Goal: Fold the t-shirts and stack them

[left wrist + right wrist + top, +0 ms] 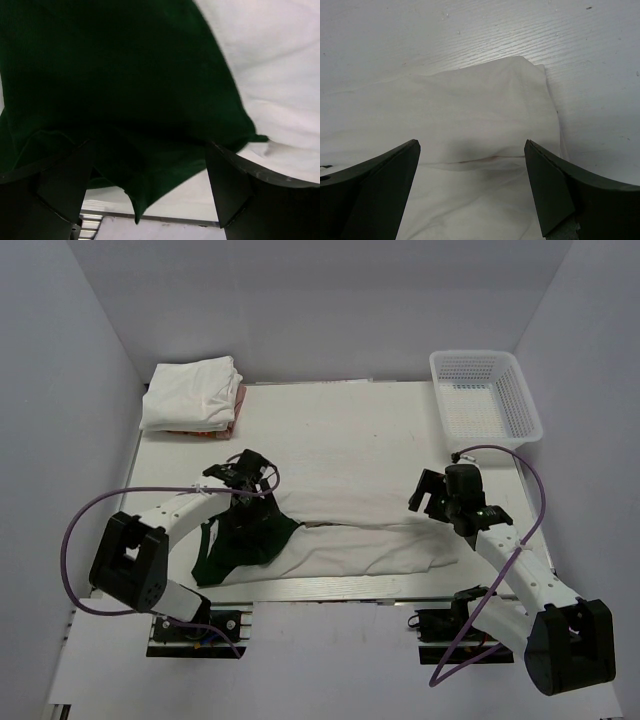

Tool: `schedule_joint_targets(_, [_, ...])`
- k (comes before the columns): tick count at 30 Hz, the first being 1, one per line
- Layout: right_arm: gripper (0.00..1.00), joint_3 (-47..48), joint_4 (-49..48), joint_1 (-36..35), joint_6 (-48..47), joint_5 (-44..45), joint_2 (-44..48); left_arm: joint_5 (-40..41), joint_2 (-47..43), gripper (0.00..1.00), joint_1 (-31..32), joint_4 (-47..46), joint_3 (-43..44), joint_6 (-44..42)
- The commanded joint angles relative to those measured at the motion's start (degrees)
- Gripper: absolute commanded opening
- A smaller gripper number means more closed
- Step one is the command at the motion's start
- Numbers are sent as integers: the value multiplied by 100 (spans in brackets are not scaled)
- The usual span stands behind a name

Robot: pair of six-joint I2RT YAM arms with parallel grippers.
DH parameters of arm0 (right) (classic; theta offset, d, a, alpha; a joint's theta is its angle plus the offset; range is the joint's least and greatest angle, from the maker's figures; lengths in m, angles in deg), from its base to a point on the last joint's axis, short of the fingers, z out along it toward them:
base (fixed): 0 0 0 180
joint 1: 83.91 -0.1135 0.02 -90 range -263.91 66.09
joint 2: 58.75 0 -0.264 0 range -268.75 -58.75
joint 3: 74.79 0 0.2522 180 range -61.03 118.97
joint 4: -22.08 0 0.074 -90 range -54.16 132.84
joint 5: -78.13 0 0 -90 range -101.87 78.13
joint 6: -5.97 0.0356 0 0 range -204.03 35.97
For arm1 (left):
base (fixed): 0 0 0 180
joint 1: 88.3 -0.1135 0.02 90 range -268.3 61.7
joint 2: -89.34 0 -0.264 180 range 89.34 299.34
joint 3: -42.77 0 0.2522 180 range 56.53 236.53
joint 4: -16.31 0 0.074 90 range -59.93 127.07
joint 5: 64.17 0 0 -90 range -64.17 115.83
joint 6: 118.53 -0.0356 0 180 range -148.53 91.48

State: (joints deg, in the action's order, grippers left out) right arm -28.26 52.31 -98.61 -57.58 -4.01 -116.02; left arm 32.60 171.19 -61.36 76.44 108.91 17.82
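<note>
The cream-white t-shirt (360, 530) lies folded lengthwise across the near middle of the table, its dark green sleeve (245, 535) bunched at its left end. My left gripper (245, 475) hovers at the sleeve's far edge; in the left wrist view it (150, 195) is open, with the green sleeve (125, 90) filling the space between and beyond the fingers and the white body (280, 65) to the right. My right gripper (430, 495) is open over the shirt's right end; in the right wrist view it (472, 170) straddles the white cloth (470, 115).
A stack of folded white tees (192, 390) sits at the back left, with an orange-pink one (238, 405) showing under it. A white lattice basket (485, 395) stands at the back right. The table's front edge (330, 590) runs just below the shirt.
</note>
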Motion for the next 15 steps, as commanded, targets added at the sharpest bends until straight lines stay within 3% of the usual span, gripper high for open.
schedule_joint_targets(1, [90, -87, -188, 11, -123, -152, -11, 221, -46, 100, 57, 74, 98, 49])
schedule_joint_targets(7, [90, -184, -250, 11, -185, -250, -91, -60, -344, 100, 57, 127, -473, 155])
schedule_joint_targets(15, [90, -219, -311, 11, -211, -285, -205, -1615, -1292, 100, 242, 793, -1466, 207])
